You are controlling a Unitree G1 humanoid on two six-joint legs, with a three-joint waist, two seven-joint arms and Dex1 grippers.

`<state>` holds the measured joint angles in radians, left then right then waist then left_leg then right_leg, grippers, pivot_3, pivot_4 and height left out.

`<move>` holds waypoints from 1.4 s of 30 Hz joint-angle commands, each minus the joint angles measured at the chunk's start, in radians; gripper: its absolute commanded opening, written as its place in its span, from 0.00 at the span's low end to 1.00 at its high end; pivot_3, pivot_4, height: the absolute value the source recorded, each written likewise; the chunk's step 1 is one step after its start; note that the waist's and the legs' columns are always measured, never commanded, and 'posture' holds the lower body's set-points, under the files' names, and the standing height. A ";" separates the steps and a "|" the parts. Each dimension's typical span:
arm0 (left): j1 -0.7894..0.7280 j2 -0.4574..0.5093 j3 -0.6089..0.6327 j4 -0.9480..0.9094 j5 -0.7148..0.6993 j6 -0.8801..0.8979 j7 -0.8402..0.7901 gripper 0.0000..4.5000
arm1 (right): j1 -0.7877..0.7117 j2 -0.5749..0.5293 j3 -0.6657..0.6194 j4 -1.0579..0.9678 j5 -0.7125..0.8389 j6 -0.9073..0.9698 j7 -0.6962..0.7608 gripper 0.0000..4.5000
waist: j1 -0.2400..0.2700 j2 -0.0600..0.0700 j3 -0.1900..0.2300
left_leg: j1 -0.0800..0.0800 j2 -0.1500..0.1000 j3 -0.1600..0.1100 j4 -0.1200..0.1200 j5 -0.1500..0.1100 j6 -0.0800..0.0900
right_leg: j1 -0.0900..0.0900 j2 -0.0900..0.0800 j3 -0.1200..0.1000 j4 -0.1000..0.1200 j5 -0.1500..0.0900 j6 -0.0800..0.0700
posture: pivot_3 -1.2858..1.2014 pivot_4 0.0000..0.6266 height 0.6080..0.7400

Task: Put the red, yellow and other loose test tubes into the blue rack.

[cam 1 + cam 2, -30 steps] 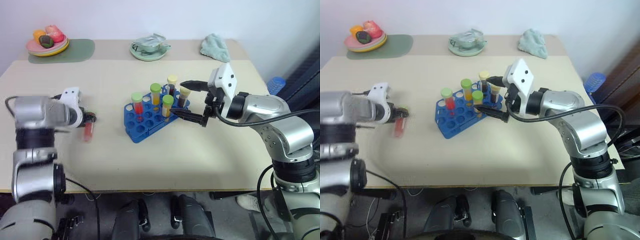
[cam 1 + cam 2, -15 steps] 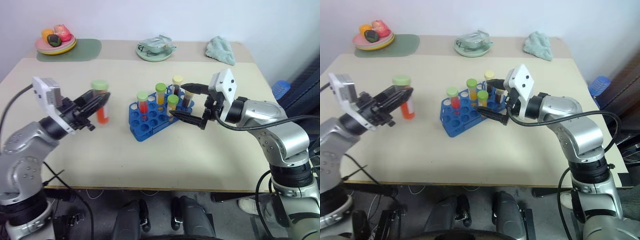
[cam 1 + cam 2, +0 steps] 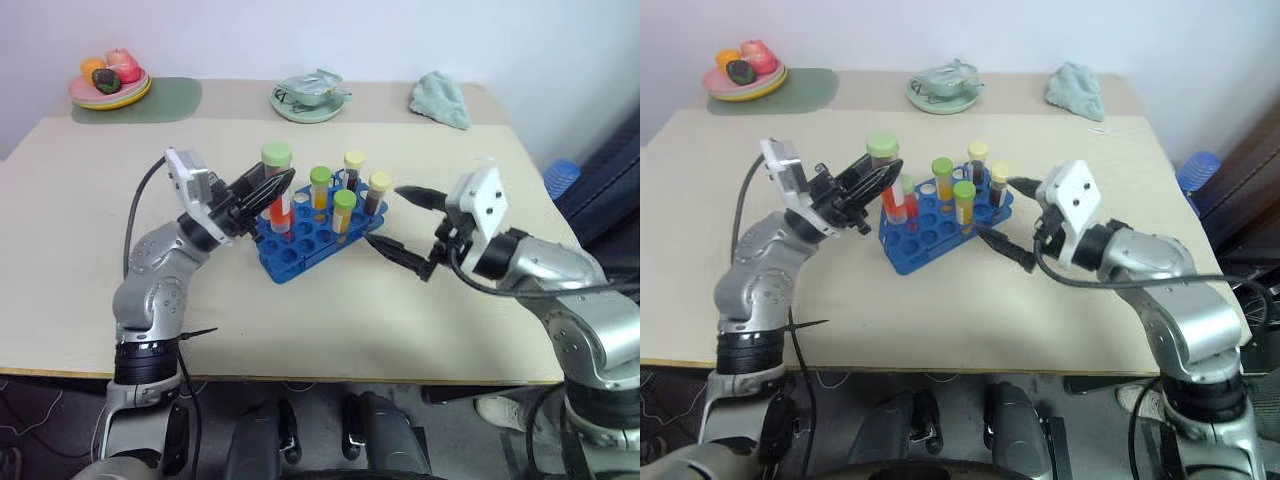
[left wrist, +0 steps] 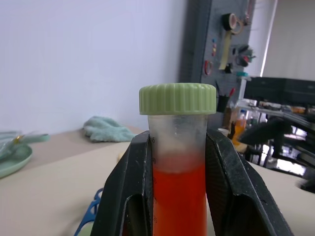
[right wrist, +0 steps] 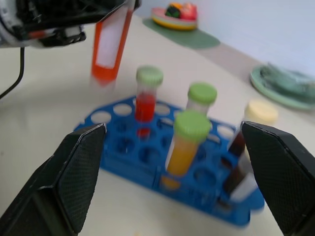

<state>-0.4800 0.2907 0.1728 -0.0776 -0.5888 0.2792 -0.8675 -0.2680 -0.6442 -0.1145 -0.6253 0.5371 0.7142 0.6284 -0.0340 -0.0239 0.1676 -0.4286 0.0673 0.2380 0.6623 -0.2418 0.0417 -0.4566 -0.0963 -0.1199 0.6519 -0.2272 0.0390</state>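
Left gripper (image 3: 268,190) carried red tube (image 3: 277,186) from table up over blue rack (image 3: 300,243).

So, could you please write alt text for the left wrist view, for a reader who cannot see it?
The left gripper is shut on a test tube with a green cap and orange-red liquid, one black finger on each side. Behind it lie a beige table, a teal cloth and part of a green plate.

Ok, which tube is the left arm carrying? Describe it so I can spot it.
Find the blue rack mid-table. Just over its left end, the left gripper holds a green-capped tube of orange-red liquid. Unlike the racked tubes, it hangs in the air between black jaws.
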 commanded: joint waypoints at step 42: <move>-0.112 -0.025 -0.172 0.261 0.141 -0.140 -0.155 0.17 | 0.298 -0.007 -0.047 -0.195 -0.031 -0.072 -0.140 1.00 | -0.006 0.000 0.000 | 0.000 -0.001 -0.009 0.002 -0.002 0.003 | 0.007 0.000 -0.005 -0.005 -0.003 0.000 | 0.52 0.24 1.00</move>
<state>-0.5831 0.2708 0.0066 0.2079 -0.4574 0.1642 -1.0383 0.0437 -0.6462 -0.1570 -0.8147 0.5133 0.6689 0.4822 -0.0397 -0.0241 0.1676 -0.4289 0.0665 0.2291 0.6640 -0.2434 0.0444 -0.4493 -0.0961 -0.1253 0.6467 -0.2300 0.0388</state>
